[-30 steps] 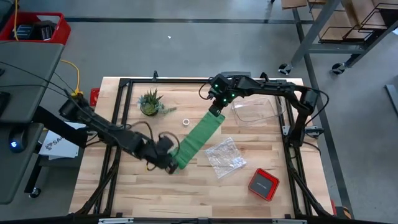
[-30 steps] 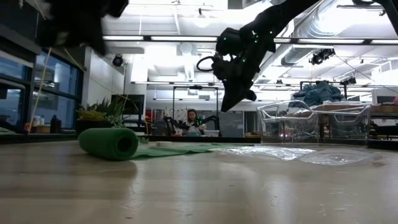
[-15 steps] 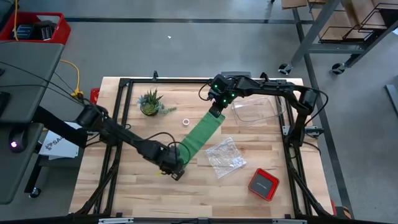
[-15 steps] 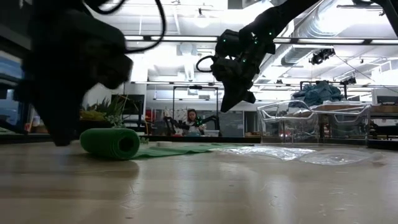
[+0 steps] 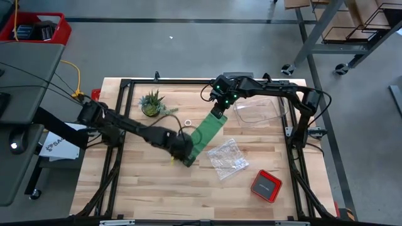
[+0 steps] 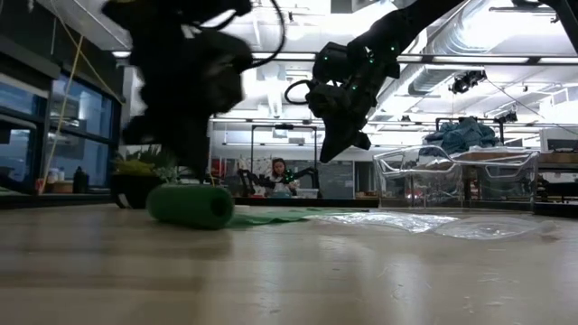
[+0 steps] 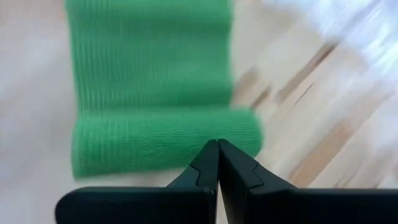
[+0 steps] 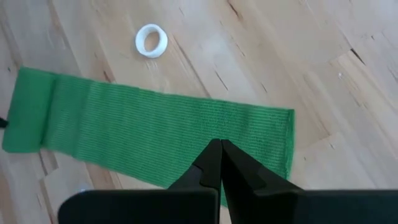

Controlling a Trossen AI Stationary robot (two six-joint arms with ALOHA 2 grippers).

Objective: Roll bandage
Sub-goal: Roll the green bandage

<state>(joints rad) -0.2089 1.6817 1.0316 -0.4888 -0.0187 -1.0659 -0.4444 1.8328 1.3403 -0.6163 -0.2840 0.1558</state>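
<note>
The bandage is a bright green band, partly rolled. Its flat strip (image 5: 207, 132) lies slantwise on the wooden table. Its rolled near end (image 6: 190, 206) rests on the table too. My left gripper (image 7: 217, 144) is shut, with its tips at the roll (image 7: 161, 140). My right gripper (image 8: 221, 143) is shut and hangs over the strip's far end (image 8: 273, 140). In the low view its tip (image 6: 330, 155) stands clear above the table, so it touches nothing. My left gripper meets the roll's near side (image 7: 205, 138) with its shut fingertips. It comes slanting down from the table's far-left side. The tips lie across the roll, nearer the end that faces the plastic bag. The roll rests on the table and on its own strip.
A crinkly clear plastic bag (image 5: 226, 157) lies right of the strip. A white tape ring (image 5: 188, 122) and a small potted plant (image 5: 151, 103) are on its far left. A clear container (image 5: 257, 112) stands at the far right and a red box (image 5: 266, 185) near right. A person (image 6: 278, 173) sits in the room behind.
My left gripper has swung from left of the roll round its near side, then sunk toward the far right onto it, staying shut. The roll has moved a little along the strip toward the far end. The strip's far part has stayed where it was.
</note>
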